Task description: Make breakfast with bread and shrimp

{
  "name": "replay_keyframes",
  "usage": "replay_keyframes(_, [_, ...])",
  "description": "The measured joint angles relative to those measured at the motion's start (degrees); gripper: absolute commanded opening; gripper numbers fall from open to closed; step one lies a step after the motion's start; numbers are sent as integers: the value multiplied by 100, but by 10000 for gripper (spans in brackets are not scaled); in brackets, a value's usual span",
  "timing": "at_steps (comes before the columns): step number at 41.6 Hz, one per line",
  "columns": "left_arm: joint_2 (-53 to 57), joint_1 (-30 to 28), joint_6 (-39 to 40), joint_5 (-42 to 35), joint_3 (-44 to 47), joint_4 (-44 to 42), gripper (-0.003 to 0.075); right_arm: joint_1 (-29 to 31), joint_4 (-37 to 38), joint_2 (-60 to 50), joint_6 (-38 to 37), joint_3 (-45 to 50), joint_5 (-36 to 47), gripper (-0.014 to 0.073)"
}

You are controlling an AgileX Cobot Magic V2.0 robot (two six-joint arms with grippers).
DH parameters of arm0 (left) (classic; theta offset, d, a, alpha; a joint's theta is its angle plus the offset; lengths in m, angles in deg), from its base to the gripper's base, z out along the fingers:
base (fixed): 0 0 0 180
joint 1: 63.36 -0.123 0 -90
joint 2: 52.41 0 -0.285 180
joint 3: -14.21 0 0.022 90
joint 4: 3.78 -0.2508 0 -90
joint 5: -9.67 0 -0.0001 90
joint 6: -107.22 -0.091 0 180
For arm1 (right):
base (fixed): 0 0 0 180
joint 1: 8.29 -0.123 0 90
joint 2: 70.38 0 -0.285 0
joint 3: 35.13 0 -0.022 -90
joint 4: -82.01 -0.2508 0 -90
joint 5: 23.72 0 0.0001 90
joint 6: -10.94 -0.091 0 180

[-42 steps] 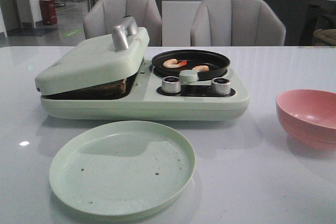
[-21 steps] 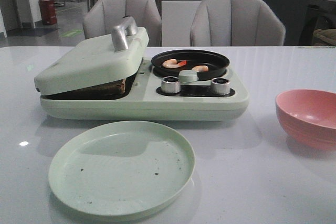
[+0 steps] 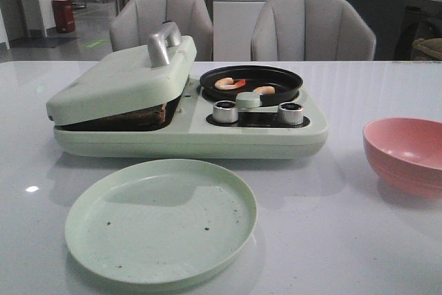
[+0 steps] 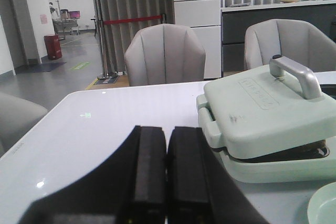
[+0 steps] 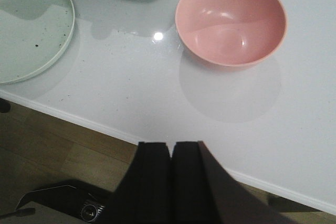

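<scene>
Nothing on the table has moved since earlier: both shrimp [image 3: 230, 83] lie in the black pan [image 3: 251, 83] at two o'clock from the plate [image 3: 160, 219], bread [image 3: 135, 116] under the lid [image 3: 121, 81], left gripper [image 4: 166, 169] and right gripper [image 5: 171, 174] closed empty, so lifting the lid's handle [image 3: 163, 42] seems next.

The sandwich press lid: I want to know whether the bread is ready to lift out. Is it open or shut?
Nearly shut. The lid rests tilted on the bread, leaving only a narrow front gap.
</scene>
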Motion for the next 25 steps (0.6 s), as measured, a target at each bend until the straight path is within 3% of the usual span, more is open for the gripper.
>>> replay_keyframes(25, [0, 0, 0, -37, 0, 0, 109, 0, 0, 0, 0, 0, 0, 47])
